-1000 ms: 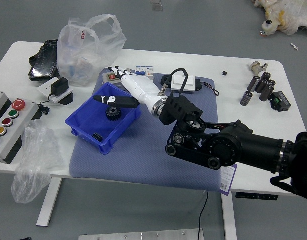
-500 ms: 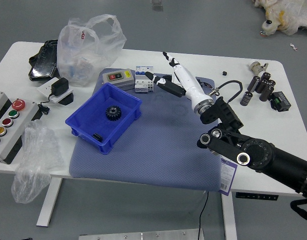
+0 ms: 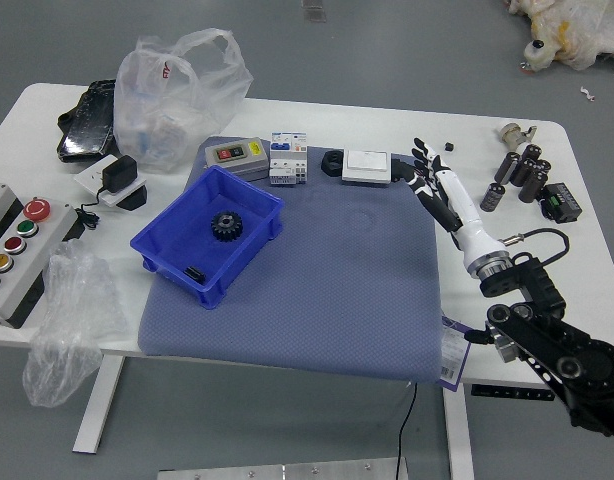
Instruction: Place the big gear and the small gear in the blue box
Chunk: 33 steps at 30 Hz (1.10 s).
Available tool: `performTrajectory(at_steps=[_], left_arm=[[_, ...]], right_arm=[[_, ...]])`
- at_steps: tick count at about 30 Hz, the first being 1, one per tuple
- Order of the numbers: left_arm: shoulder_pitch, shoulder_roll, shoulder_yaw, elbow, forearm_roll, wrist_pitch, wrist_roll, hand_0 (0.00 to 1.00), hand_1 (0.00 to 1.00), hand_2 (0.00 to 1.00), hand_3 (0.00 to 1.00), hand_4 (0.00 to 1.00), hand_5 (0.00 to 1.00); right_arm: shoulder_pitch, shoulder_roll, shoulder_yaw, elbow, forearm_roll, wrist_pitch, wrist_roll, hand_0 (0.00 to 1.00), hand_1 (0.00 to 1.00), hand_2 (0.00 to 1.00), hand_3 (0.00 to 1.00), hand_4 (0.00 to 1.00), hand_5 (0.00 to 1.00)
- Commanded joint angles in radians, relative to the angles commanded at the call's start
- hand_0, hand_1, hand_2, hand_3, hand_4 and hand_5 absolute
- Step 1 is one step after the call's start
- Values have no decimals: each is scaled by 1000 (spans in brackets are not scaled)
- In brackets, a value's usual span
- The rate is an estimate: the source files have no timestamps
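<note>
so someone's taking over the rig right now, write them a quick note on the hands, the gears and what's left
Right hand: empty, fingers relaxed, over the right edge of the blue mat, well clear of the box.
Left hand: not in view.
Gears: the big gear lies in the blue box. A small dark piece near the box's front corner is probably the small gear, but it is too small to be sure.
Done: big gear boxed; small one too, if that piece is it.
Left: probably just confirm the small piece.
</note>
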Motion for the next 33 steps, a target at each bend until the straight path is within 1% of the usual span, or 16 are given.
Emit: performTrajectory(at_steps=[1,4,6,7,12,13,18,19,24,25,30,31,33], left_arm=[[0,0,0,0,0,0,0,632,475,535,704,740,510],[0,-1,1,0,-1,0,-2,632,475,535,704,740,510],[-1,-2,3,0,-2,0,-3,632,475,535,704,740,510],[-2,-3,3,0,-3,0,-3,632,474,533,703,740,509],[-1,-5,4,0,-4,0,-3,632,474,533,703,740,509],[0,-5,3,0,-4,0,-3,632,475,534,703,740,509],[2,-4,1,0,-3,1,-1,632,475,534,703,740,509],[2,-4,1,0,-3,1,-1,631,475,533,703,741,510],[2,-4,2,0,-4,1,-2,631,475,533,703,741,510],[2,-4,2,0,-4,1,-3,632,475,535,704,741,510],[1,-4,2,1,-3,0,-3,632,475,535,704,741,510],[1,-4,2,1,-3,0,-3,632,475,535,704,741,510],[1,-4,3,1,-3,0,-4,632,475,535,704,741,510]], right_arm=[[-18,0,19,-1,10,4,6,958,893,899,955,998,998],[-50,2,63,-6,63,24,34,958,893,899,955,998,998],[-63,9,92,-8,118,50,71,958,893,899,955,998,998],[-68,13,106,-9,148,64,89,884,800,805,852,998,998],[-92,25,174,-12,289,128,152,884,800,805,852,998,998],[-95,26,184,-12,314,138,158,618,509,655,740,998,998],[-106,26,233,-18,445,194,169,618,509,655,740,998,998],[-107,27,239,-19,469,206,168,476,343,470,697,998,998],[-105,37,248,-36,595,280,148,476,343,470,697,998,998],[-105,39,246,-40,622,296,143,342,255,309,634,998,998],[-106,47,236,-61,739,351,128,342,255,309,634,998,998],[-107,49,234,-65,763,362,125,192,190,209,269,998,998],[-108,50,230,-72,809,388,117,192,190,209,269,998,998]])
